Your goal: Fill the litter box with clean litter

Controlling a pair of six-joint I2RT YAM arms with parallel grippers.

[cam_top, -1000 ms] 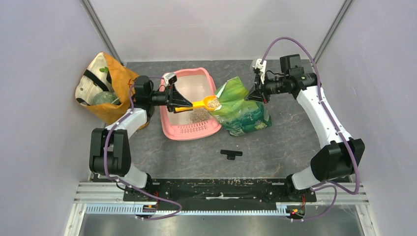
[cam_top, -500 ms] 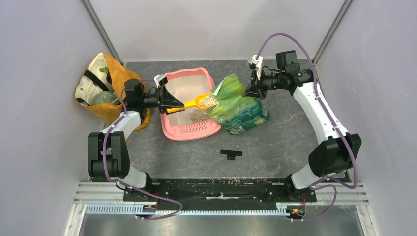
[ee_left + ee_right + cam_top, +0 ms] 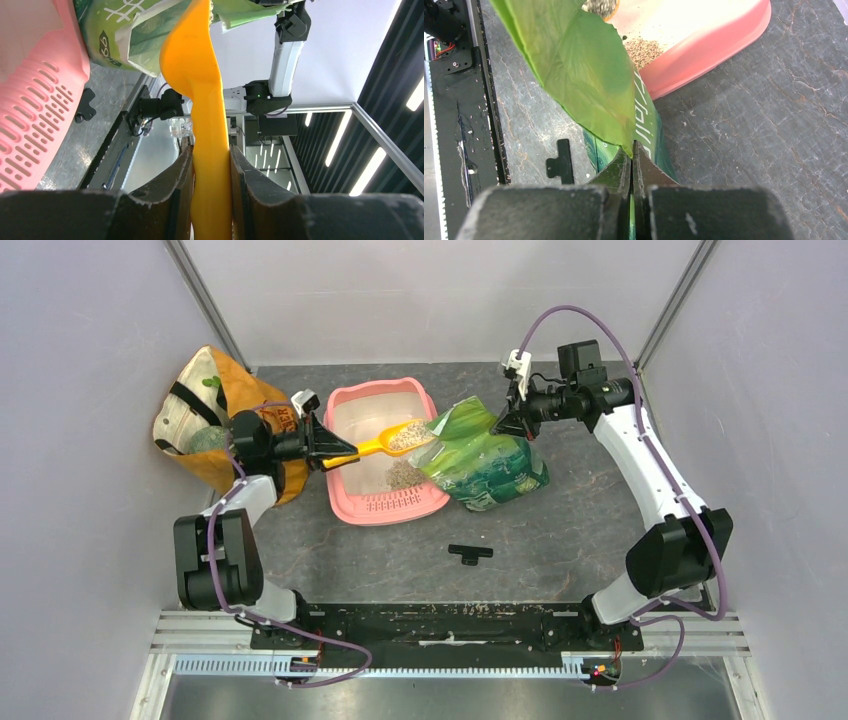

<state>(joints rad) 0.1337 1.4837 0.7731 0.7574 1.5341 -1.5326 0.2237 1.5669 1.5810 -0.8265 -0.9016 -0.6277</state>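
The litter box (image 3: 390,503) lies at centre frame in the overhead view, slightly left of the middle, on the dark table (image 3: 560,530), its slotted lip toward the bottom of the frame. A small pile of litter (image 3: 403,476) rests on the pale floor of the box, in its lower half. The left gripper (image 3: 340,452) is clamped on the handle of the orange scoop (image 3: 365,450); the wrist view confirms both fingers pressed against the handle's sides. The scoop's bowl is loaded with granules and is held above the right half of the box, close to the mouth of the green foil bag (image 3: 485,465); whether bowl and bag touch cannot be told from overhead. The right gripper (image 3: 631,156) is fully closed, pinching the bag's upper edge and holding it raised, right of the box. An orange-tan fabric bag (image 3: 215,420) stands at left. A small black part (image 3: 470,553) lies below the box, apart from it.
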